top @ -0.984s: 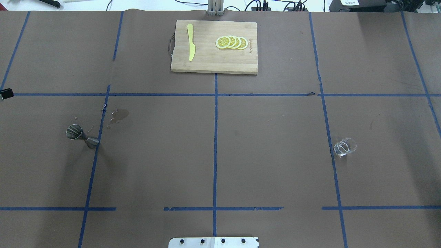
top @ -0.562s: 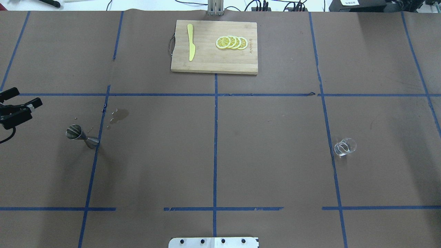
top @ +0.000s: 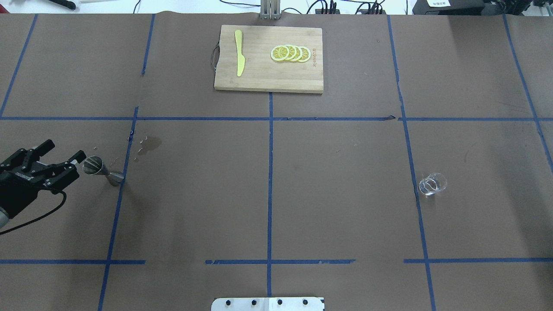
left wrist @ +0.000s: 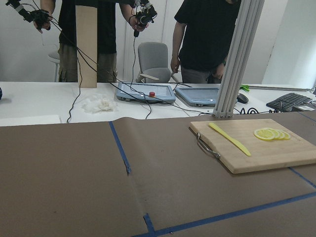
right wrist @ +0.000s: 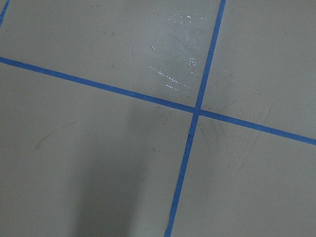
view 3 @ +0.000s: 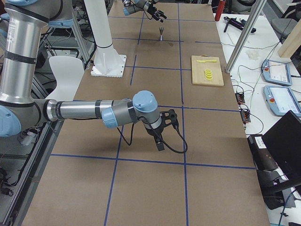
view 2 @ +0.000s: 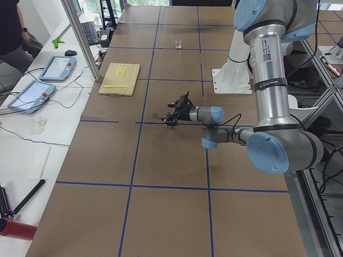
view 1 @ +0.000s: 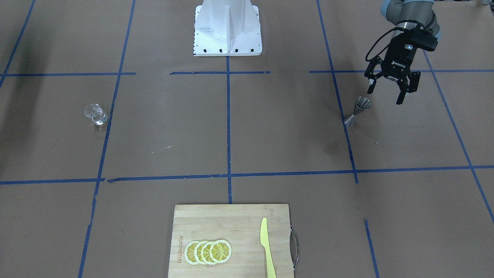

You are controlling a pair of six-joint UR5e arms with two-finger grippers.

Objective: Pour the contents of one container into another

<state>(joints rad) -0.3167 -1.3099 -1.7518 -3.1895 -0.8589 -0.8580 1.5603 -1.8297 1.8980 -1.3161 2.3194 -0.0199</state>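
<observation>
the jigger [top: 98, 168] is flanked on one side by the spread fingers of the left gripper [top: 65, 150]; bare table paper [top: 216, 181] is seen on its other sides. the cup [top: 432, 184] is set well apart, with the cutting board [top: 268, 73] at the far edge.

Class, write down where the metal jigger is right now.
Overhead view: the jigger stands upright on the left side, beside a blue tape line, next to the open left gripper.
</observation>
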